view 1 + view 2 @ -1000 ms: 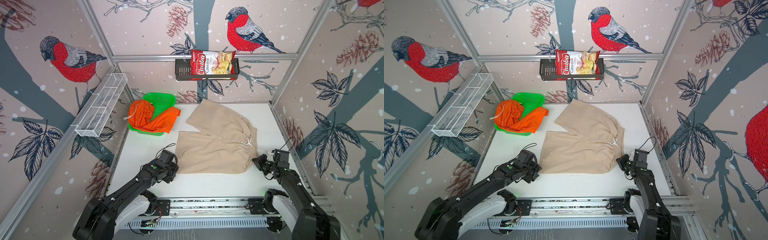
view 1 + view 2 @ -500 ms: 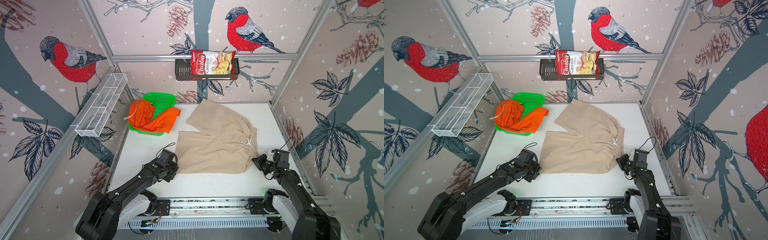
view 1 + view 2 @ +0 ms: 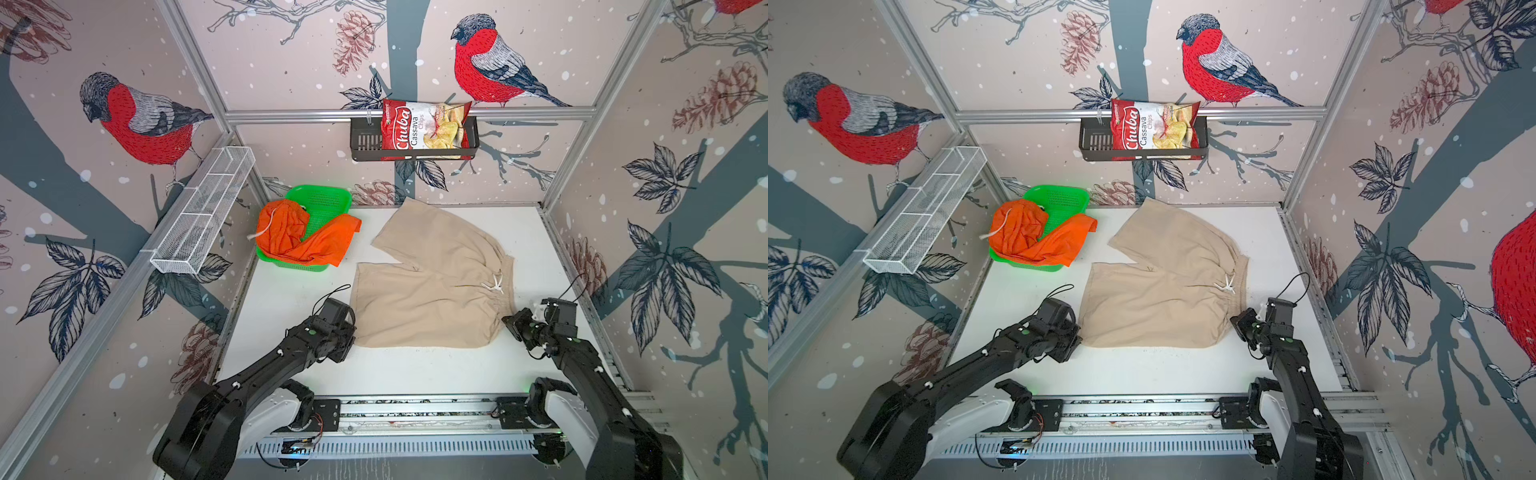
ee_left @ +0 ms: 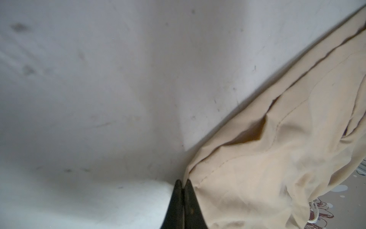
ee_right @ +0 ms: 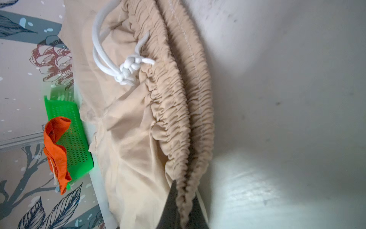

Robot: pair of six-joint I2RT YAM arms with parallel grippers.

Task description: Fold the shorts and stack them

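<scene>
The beige shorts lie spread flat on the white table, waist to the right, with a knotted white drawstring. My left gripper is at their near left hem corner, shut on the edge of the beige cloth. At the near right corner my right gripper is shut on the gathered waistband. The orange shorts lie crumpled, draped over the green basket at the back left.
A white wire rack hangs on the left wall. A black shelf on the back wall holds a bag of chips. Metal frame posts and walls close in the table; the arms' rail runs along the front.
My left gripper has closed on the hem corner of the beige shorts. The right gripper has kept its hold on the waistband, and the shorts have not moved.
</scene>
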